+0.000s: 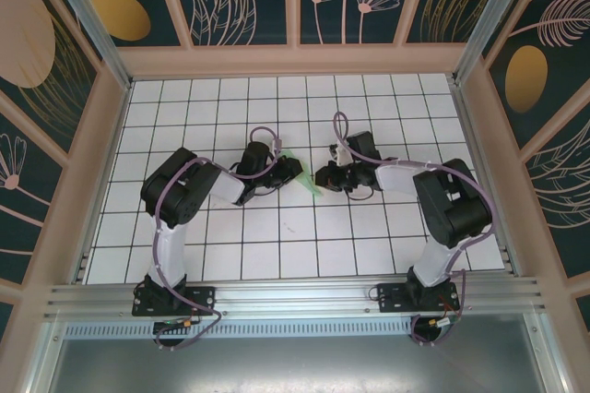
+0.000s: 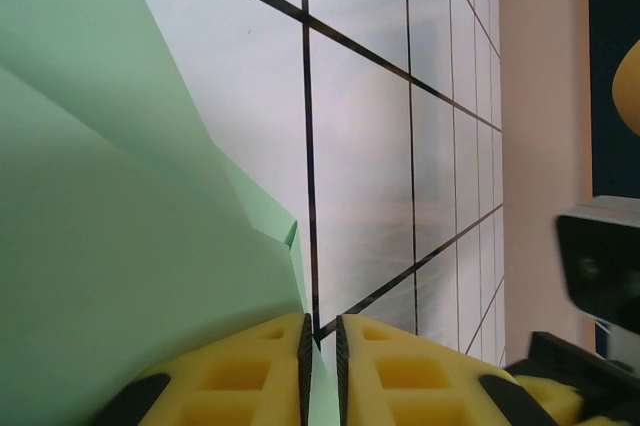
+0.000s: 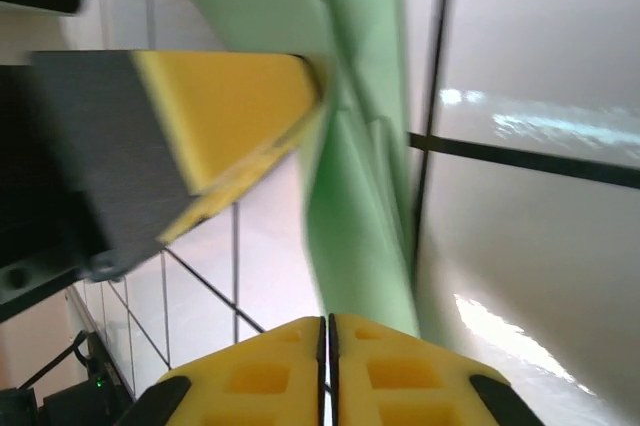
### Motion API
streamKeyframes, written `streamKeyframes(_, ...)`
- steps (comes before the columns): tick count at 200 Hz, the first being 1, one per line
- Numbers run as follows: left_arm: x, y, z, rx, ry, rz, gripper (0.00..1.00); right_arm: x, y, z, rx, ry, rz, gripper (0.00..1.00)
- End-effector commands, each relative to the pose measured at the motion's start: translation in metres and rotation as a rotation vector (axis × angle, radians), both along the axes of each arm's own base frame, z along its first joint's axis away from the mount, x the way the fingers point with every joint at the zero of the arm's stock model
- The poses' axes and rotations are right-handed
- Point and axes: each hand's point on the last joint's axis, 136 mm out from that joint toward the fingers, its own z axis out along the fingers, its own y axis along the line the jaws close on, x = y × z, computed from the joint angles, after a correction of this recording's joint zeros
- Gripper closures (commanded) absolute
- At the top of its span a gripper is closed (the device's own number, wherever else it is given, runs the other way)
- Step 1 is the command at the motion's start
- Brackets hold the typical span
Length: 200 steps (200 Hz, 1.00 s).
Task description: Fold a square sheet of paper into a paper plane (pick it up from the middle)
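From above, the thin, folded pale green paper sheet [image 1: 314,192] sits over the middle of the white tiled worktop [image 1: 277,245], squeezed between my left hand [image 1: 293,170] and my right hand [image 1: 324,175], which cover most of it.

At my left wrist, my left hand [image 2: 321,366] brings its yellow fingers [image 2: 240,381] almost together, with a gap still open between them. The sheet spreads up and left, out of frame.

At my right wrist, my right hand [image 3: 328,366] is pressed together. The sheet [image 3: 360,206] rises blurred from the fingertips, and I cannot tell whether a fold is caught. A blurred yellow finger [image 3: 230,116] of the left hand crosses it.
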Motion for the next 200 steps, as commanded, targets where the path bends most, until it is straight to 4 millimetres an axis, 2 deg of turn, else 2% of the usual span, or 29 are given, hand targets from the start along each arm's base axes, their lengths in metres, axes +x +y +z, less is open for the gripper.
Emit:
streamKeyframes(1, -0.001, 0.001, -0.017, 0.06, 0.021, -0.005, 0.81, -0.003, 0.017, 0.024, 0.039, -0.075, 0.09, 0.94)
streamKeyframes(30, -0.001, 0.0, -0.022, 0.065, 0.043, -0.013, 0.81, -0.005, 0.032, 0.019, 0.051, -0.054, 0.147, 0.97)
streamKeyframes(81, -0.002, -0.003, -0.023, 0.064, 0.047, -0.029, 0.81, 0.011, 0.031, -0.007, 0.01, -0.009, 0.111, 0.99)
streamKeyframes(113, -0.003, -0.001, -0.025, 0.081, 0.046, -0.033, 0.81, 0.015, 0.024, -0.019, 0.003, 0.018, 0.087, 0.99)
streamKeyframes(135, -0.003, -0.001, -0.026, 0.094, 0.047, -0.041, 0.81, 0.015, 0.025, -0.016, 0.019, 0.018, 0.093, 0.99)
streamKeyframes(200, 0.0, -0.003, -0.032, 0.116, 0.055, -0.055, 0.81, 0.012, 0.006, -0.043, -0.014, 0.072, 0.074, 0.99)
